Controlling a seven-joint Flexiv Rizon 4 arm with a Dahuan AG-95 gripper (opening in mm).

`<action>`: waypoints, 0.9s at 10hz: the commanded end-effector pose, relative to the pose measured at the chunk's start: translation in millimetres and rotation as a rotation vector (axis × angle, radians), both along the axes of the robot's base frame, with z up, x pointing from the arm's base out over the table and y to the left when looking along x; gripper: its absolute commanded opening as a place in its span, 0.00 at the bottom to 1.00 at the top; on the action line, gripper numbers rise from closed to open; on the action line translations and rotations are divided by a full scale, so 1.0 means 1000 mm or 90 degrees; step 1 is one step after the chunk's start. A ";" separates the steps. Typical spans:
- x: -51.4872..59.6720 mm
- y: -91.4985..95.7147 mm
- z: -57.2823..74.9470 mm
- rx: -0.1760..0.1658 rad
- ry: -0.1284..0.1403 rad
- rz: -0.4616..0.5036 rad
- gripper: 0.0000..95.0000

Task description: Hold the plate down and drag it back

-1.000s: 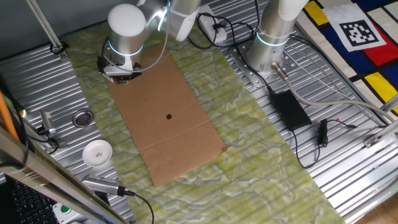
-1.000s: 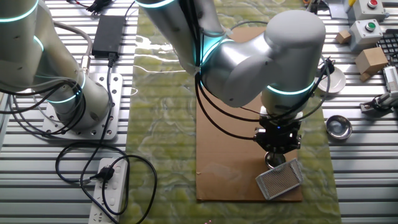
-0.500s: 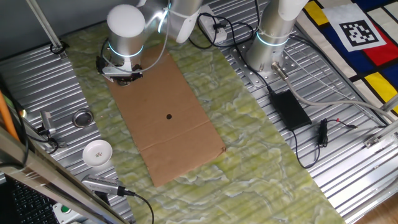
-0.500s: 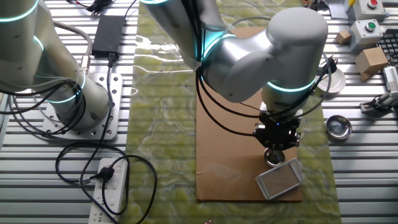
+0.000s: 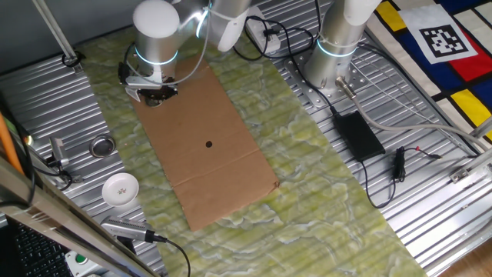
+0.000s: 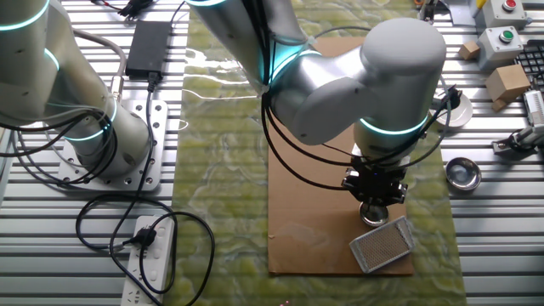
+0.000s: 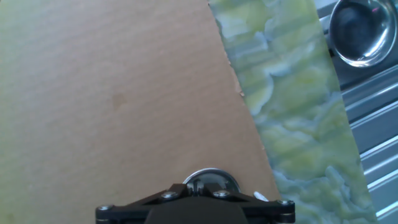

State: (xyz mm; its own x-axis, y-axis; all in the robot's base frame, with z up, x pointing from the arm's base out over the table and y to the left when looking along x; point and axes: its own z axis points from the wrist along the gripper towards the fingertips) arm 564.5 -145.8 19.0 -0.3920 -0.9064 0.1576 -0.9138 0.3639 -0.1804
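Cardboard, a flat brown sheet [image 7: 118, 93], lies under my end effector [image 6: 375, 201]. I see the small shiny grey metal plate [image 7: 211, 183] directly beneath the end effector, near the sheet's edge. I cannot tell how far the fingers are parted. Beside it sits a silver mesh tray [image 6: 382, 244].

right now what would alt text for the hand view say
Looking down along the claw, a small shiny metal plate peeks out at the bottom edge, lying on brown cardboard. To the right runs a green marbled mat, and a metal ring with a dark centre sits on ribbed metal at top right.
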 end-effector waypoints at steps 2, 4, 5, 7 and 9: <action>-0.001 0.004 0.000 0.003 -0.002 -0.011 0.00; -0.003 0.010 0.000 0.010 -0.007 -0.029 0.00; -0.003 0.012 0.000 0.017 -0.009 -0.038 0.00; -0.004 0.016 -0.001 0.031 -0.012 -0.060 0.00; -0.005 0.022 -0.002 0.044 -0.014 -0.077 0.00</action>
State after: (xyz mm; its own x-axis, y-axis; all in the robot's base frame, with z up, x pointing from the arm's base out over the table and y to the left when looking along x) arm 559.7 -124.2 16.7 -0.4993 -0.8620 0.0876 -0.8600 0.4807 -0.1714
